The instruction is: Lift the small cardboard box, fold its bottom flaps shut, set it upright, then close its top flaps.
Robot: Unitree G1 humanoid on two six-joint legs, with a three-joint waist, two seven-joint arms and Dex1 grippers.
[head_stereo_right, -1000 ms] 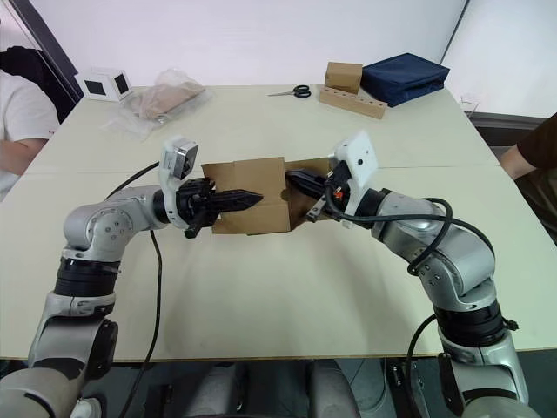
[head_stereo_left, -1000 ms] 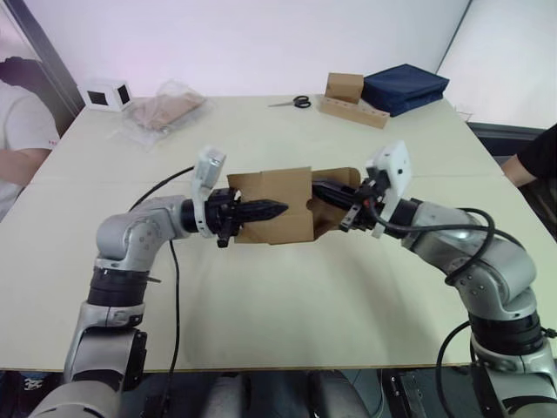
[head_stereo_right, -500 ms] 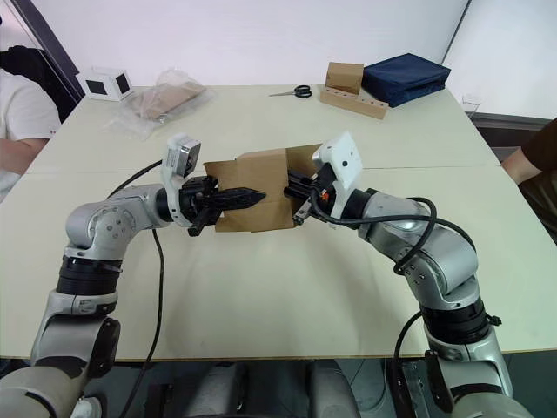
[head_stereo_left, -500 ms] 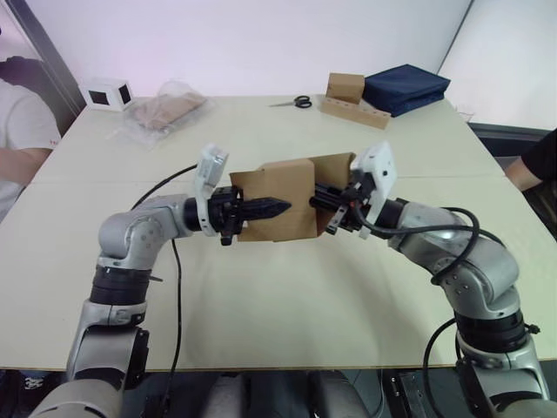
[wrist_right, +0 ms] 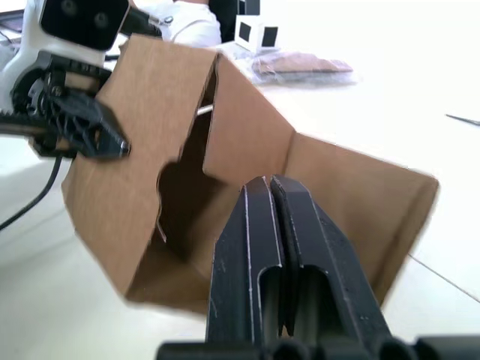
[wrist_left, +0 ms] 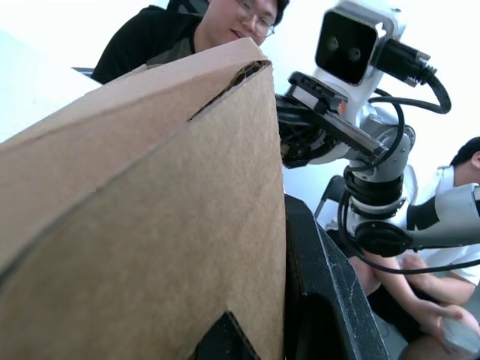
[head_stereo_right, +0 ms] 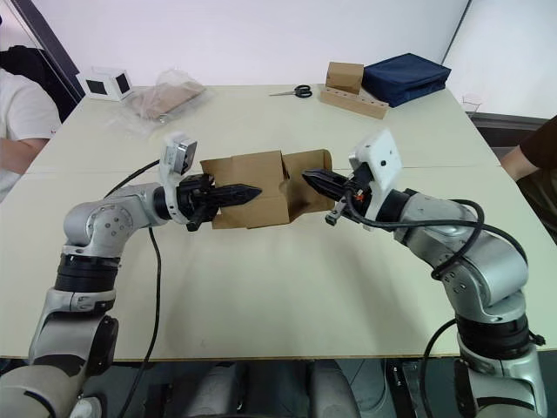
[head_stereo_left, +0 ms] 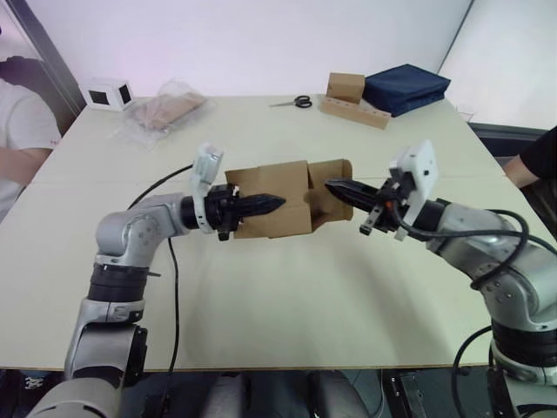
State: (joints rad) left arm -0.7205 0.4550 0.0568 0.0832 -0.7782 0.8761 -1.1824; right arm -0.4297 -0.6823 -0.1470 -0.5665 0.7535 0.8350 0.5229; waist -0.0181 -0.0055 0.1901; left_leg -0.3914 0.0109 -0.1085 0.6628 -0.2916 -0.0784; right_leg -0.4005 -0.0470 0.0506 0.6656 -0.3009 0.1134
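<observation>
The small cardboard box [head_stereo_left: 280,198] is held above the table on its side. My left gripper [head_stereo_left: 264,205] is shut on its near wall, with the cardboard [wrist_left: 150,247] squeezed against one black finger [wrist_left: 319,292]. Flaps [head_stereo_left: 331,185] at the end facing my right arm stand open, one with a notch in its edge [wrist_right: 169,169]. I cannot tell whether these are the top flaps or the bottom flaps. My right gripper [head_stereo_left: 336,185] is shut on nothing, its tips just outside that open end [wrist_right: 217,202].
At the back of the table [head_stereo_left: 278,296] are a white box with dark windows [head_stereo_left: 106,92], a plastic bag [head_stereo_left: 163,111], scissors [head_stereo_left: 297,102], a brown cube on a holed strip [head_stereo_left: 350,97] and a navy bag [head_stereo_left: 405,87]. People sit at the left edge [head_stereo_left: 16,139] and the right edge [head_stereo_left: 533,158].
My right gripper has drawn back to the right, out of the box's open end. The box sits much as before in my left gripper.
</observation>
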